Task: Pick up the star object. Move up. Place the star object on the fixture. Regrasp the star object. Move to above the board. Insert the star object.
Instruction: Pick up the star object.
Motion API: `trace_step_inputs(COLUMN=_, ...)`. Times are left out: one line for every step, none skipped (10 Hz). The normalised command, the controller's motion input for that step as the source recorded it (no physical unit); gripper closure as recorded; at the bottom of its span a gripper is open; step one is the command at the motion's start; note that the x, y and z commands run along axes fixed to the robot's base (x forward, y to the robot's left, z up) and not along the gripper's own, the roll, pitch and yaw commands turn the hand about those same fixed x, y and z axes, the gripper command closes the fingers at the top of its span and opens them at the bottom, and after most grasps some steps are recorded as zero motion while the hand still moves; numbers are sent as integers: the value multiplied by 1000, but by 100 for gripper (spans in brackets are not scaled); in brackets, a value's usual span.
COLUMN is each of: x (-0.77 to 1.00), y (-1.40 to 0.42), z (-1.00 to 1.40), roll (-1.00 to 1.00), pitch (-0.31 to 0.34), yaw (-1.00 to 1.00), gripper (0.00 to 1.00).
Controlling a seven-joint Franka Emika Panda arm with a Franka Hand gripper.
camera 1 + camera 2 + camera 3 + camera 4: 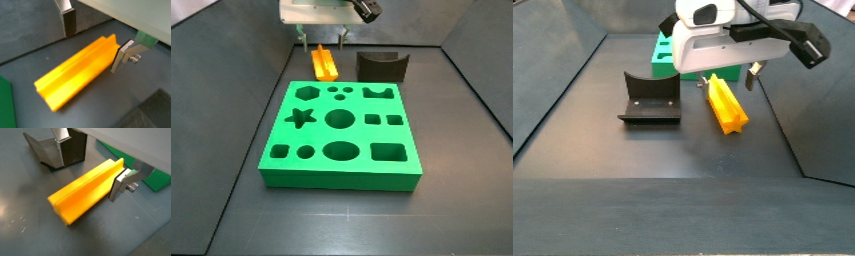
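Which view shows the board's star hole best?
A side view shows the board whole from above, its star hole plainly outlined. In the wrist views only a green corner or edge appears beside the star piece and gripper. In another side view the board hides behind the gripper.

Silver two-finger gripper (95,41): upper part of the left finger cut off by the frame edge in both wrist views; jaw tips visible below its white housing in a side view (727,52).
Long yellow star-section bar (322,64): upper end hidden behind gripper; star profile visible at the near end.
Green foam board (664,52): mostly hidden behind the housing.
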Motion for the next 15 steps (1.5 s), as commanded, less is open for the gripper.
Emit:
trace_step_inputs(x=234, y=-111, z=-220, roll=-14, pitch=-67, yaw=0, gripper=0)
trace_step_inputs(x=34, y=-117, z=-311, roll=0, pitch=-70, yaw=0, gripper=0)
trace_step_inputs(x=-60, y=-114, z=-511, roll=3, pitch=-73, yaw=0, gripper=0)
trace_step_inputs(x=-94, y=-129, z=-517, roll=9, pitch=-64, yaw=0, gripper=0)
trace_step_inputs(x=-6, y=-91, z=-357, roll=0, pitch=-74, yaw=0, gripper=0)
trace_step_inputs(x=0, y=-60, z=-260, roll=-34, pitch=-104, yaw=0, gripper=0)
trace_step_inputs(x=0, y=-14, z=-151, roll=-63, pitch=-147, yaw=0, gripper=0)
trace_step_inputs(x=0, y=0, z=0, roll=-86, pitch=-139, yaw=0, gripper=0)
trace_step_inputs(x=0, y=0, z=0, roll=-56, pitch=-123, yaw=0, gripper=0)
trace_step_inputs(x=-29, y=-17, z=-134, roll=0, pitch=-96, yaw=0, gripper=0)
trace_step_inputs(x=-74, y=-63, z=-203, roll=0, pitch=-56, yaw=0, gripper=0)
trace_step_inputs(x=-31, y=0, z=-23, roll=-11, pitch=-74, yaw=0, gripper=0)
trace_step_inputs(x=0, y=0, z=0, roll=0, pitch=0, yaw=0, gripper=100)
trace_step_inputs(x=0, y=0, z=0, roll=0, pitch=0, yaw=0, gripper=100)
trace_step_inputs(x=0, y=0, z=0, roll=0, pitch=0, yaw=0, gripper=100)
